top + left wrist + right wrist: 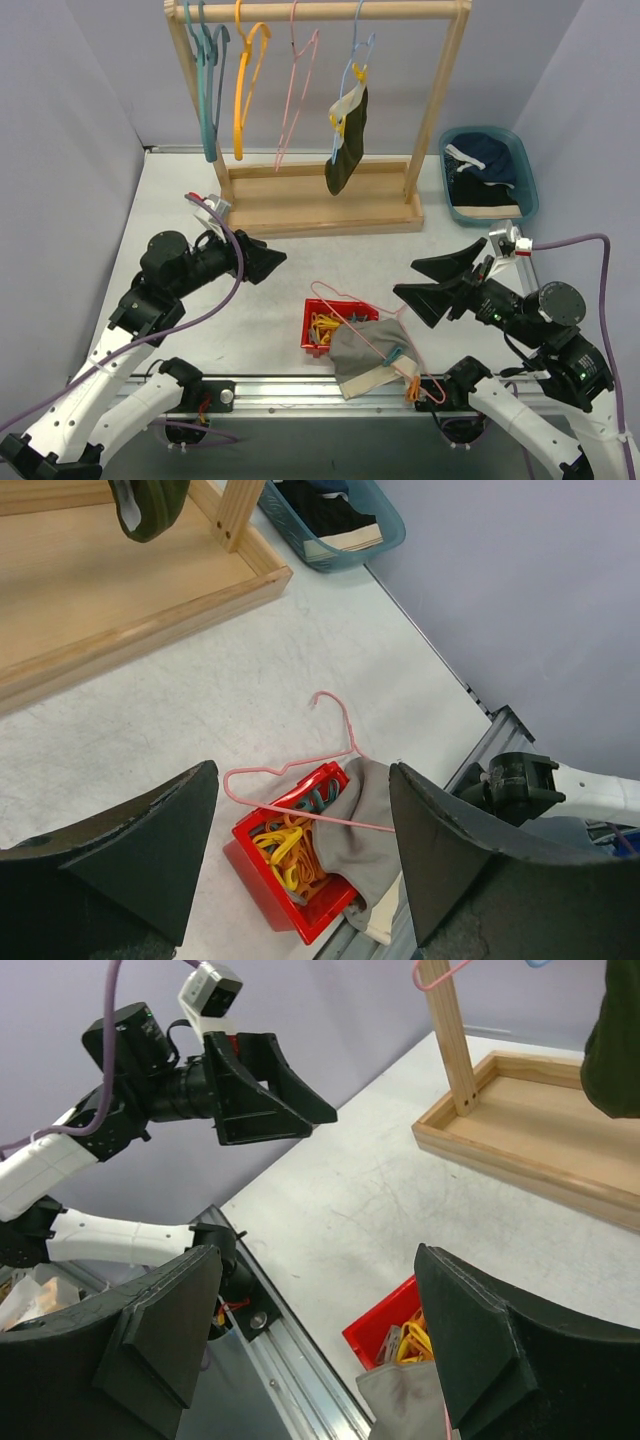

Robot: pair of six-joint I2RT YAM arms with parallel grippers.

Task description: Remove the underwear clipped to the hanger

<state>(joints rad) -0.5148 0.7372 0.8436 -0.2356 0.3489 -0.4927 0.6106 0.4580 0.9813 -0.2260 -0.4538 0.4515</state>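
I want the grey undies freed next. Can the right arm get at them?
Probably yes. The right gripper is open beside the grey underwear, nothing between them, though the pink hanger lies across it.

A robotics lab cell: bare grey walls (pixel 70 120) box a white table (pixel 350 260) (arms (pixel 150 295) bolted to a metal rail (pixel 300 392))

Four briefs: one dark olive brief (pixel 345 140), one grey-beige brief (pixel 362 352), one navy brief (pixel 492 152), one black brief. Six hangers: five hung hangers (pixel 240 100), one pink hanger (pixel 350 738) on the desk. One wooden rack (pixel 320 10), one red clip bin (pixel 310 325), one teal basket (pixel 528 190).
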